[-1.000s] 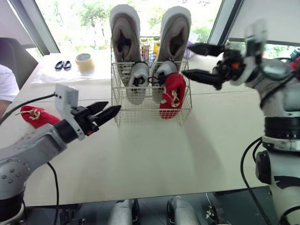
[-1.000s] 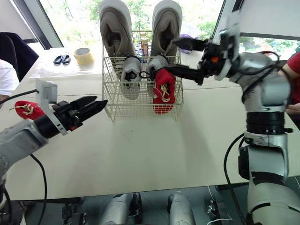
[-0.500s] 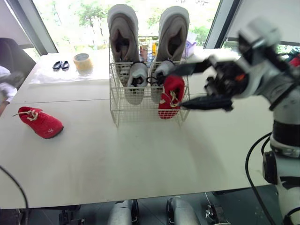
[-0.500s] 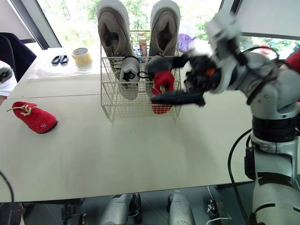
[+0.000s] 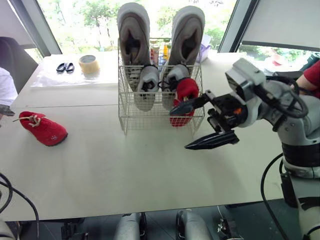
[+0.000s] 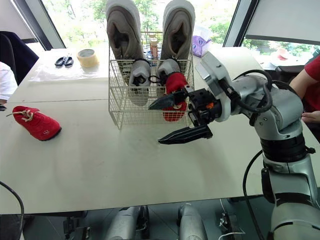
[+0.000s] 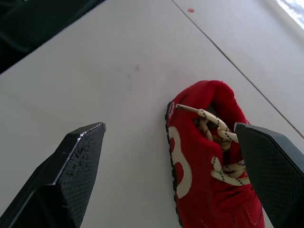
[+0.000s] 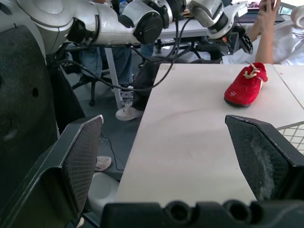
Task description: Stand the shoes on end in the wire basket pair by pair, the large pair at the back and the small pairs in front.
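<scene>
The wire basket (image 5: 160, 112) stands at mid-table. Two large grey shoes (image 5: 133, 40) stand on end at its back, two small grey-and-white shoes (image 5: 146, 87) in front of them, and one small red shoe (image 5: 186, 95) at the front right. The other red shoe (image 5: 42, 129) lies on its sole at the table's left. My left gripper (image 7: 168, 129) hovers open to the left of it. Open and empty, my right gripper (image 5: 180, 129) hangs in front of the basket's right half, pointing left.
A tape roll (image 5: 90, 65) and scissors (image 5: 66, 68) lie at the back left. Bottles (image 5: 155, 50) stand behind the basket. A person's white sleeve (image 5: 5, 85) is at the left edge, and a red sleeve (image 5: 310, 75) at the right edge.
My left arm has drawn back from mid-table past the red shoe at the left. My right gripper has dropped from the basket's upper right to in front of it.
</scene>
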Tool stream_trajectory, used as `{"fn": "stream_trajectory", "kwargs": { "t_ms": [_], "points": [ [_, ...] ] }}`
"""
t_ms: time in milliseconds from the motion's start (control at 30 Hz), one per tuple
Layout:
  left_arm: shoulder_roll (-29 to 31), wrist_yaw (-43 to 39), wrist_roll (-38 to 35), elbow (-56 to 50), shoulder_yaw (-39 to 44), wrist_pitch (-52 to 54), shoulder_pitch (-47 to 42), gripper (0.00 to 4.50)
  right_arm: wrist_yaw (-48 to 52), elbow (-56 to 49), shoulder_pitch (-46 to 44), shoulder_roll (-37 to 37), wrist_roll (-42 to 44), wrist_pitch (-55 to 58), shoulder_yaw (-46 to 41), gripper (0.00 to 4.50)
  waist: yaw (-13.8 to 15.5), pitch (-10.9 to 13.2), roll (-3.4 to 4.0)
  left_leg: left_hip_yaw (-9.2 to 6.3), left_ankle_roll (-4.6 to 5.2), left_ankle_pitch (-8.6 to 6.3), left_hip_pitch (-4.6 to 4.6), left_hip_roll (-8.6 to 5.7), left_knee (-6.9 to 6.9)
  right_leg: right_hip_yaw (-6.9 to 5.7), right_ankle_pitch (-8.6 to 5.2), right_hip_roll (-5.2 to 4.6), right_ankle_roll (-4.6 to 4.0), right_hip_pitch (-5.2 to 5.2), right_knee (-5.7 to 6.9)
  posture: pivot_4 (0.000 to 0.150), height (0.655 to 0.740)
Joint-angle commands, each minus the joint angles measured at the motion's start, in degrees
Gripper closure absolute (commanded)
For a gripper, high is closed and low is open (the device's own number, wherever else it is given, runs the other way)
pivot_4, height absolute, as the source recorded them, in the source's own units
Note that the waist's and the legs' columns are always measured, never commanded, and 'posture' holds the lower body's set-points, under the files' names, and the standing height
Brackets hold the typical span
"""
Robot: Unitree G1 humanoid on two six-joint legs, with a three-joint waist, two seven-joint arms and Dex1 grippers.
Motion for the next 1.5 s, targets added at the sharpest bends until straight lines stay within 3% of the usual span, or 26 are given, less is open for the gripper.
{"fn": "stream_trajectory", "kwargs": {
  "t_ms": [33,133,333,400,600,700,767,900,1033,1200,1267,1333,1500],
  "points": [
    [-1.2,-4.9,7.2,8.2,-2.9,-8.7,-2.8,0.02,-1.7,-3.3,-0.7,-1.3,3.6,1.5,-3.9,0.00,0.0,0.0,-0.01,0.03,0.00,0.00,0.01,0.00,0.00,0.00,0.01,0.00,-0.01,0.00,0.00,0.150,0.7351],
    [-2.8,-7.0,10.7,14.2,-3.8,-13.8,-6.0,0.80,-3.1,-4.0,-0.8,-1.9,4.3,2.1,-4.7,0.00,0.0,0.0,-0.10,0.04,0.00,-0.01,0.00,0.00,0.00,0.00,0.01,0.00,-0.02,-0.02,-0.01,0.150,0.7351],
    [-4.1,-11.3,17.5,19.0,-6.5,-18.1,-10.1,3.73,-5.7,-5.4,0.6,-2.8,4.8,2.7,-5.7,0.00,-0.2,0.0,-0.25,0.05,0.06,-0.04,-0.01,0.04,0.00,0.00,0.02,-0.04,-0.02,-0.06,-0.02,0.150,0.7351],
    [-4.1,-12.1,18.5,19.6,-6.2,-18.2,-10.6,4.41,-6.5,-5.9,1.3,-3.1,5.0,2.7,-6.0,0.00,-0.2,0.0,-0.25,0.09,0.11,-0.02,-0.01,0.04,-0.01,0.00,0.02,-0.05,-0.02,-0.08,-0.01,0.150,0.7351],
    [-4.0,-12.0,18.3,16.2,-3.9,-16.8,-15.6,4.41,-8.0,-5.9,1.9,-4.3,5.3,3.0,-7.1,0.00,-0.1,0.0,-0.38,0.08,0.25,-0.05,-0.01,0.08,0.03,0.00,0.02,-0.05,-0.03,-0.07,0.01,0.150,0.7351],
    [-5.8,-11.3,18.3,4.1,-5.5,-12.9,-20.8,4.41,-9.0,-4.0,0.8,-5.7,6.3,4.5,-8.3,0.00,0.6,0.0,-0.80,-0.13,0.17,-0.03,-0.40,0.12,0.28,-0.28,0.03,-0.04,-0.03,-0.17,0.04,0.150,0.7351],
    [-7.9,-9.1,14.2,-5.6,-2.6,-2.5,-24.1,4.41,-11.6,-2.2,-1.1,-6.1,9.2,7.8,-10.1,0.00,1.0,0.1,-0.98,-0.20,0.11,-0.01,-0.76,0.15,0.41,-0.30,0.11,-0.07,-0.13,-0.46,0.03,0.150,0.7351],
    [-14.1,-8.0,7.7,-34.6,1.5,7.3,-21.6,4.41,-13.8,0.2,-3.6,-7.3,11.3,10.5,-12.2,0.00,1.1,0.1,-0.97,-0.11,0.43,-0.03,-0.79,0.04,0.43,-0.17,0.19,-0.21,-0.06,-0.47,-0.03,0.150,0.7351],
    [-22.7,-9.0,3.9,-58.6,2.3,1.1,-15.3,4.41,-13.2,2.5,-4.5,-7.7,9.1,9.2,-11.4,0.00,1.1,0.0,-0.94,-0.08,0.37,0.02,-0.68,0.07,0.41,-0.20,0.19,-0.15,-0.03,-0.44,0.05,0.150,0.7351],
    [-36.4,-10.2,-1.2,-78.1,0.3,-6.8,-6.6,4.41,-11.4,4.1,-5.0,-8.4,6.3,7.7,-9.5,0.00,1.2,0.1,-0.93,-0.09,0.25,0.12,-0.45,0.05,0.41,-0.22,0.19,-0.03,-0.04,-0.22,0.14,0.150,0.7351],
    [-42.4,-9.4,-3.2,-82.5,-0.7,-10.3,-3.8,4.41,-10.8,5.1,-5.5,-8.7,5.8,7.8,-9.5,0.00,1.2,0.1,-0.94,-0.11,0.26,0.11,-0.32,0.04,0.40,-0.21,0.19,-0.04,-0.04,-0.08,0.09,0.150,0.7351],
    [-42.0,-13.6,-0.1,-84.6,-7.1,-14.0,-0.6,4.41,-10.3,6.1,-6.1,-8.7,5.2,7.8,-9.2,0.00,1.2,0.1,-0.93,-0.12,0.27,0.11,-0.28,0.04,0.41,-0.22,0.20,-0.03,-0.04,-0.04,0.08,0.150,0.7351],
    [-46.2,-13.2,7.5,-84.1,-15.8,-23.6,3.7,4.41,-9.6,6.5,-6.2,-9.8,4.1,8.1,-9.5,0.00,1.3,0.0,-0.92,-0.02,0.29,0.10,-0.09,0.02,0.41,-0.22,0.19,-0.01,-0.05,0.17,0.06,0.150,0.7351]
  ]
}}
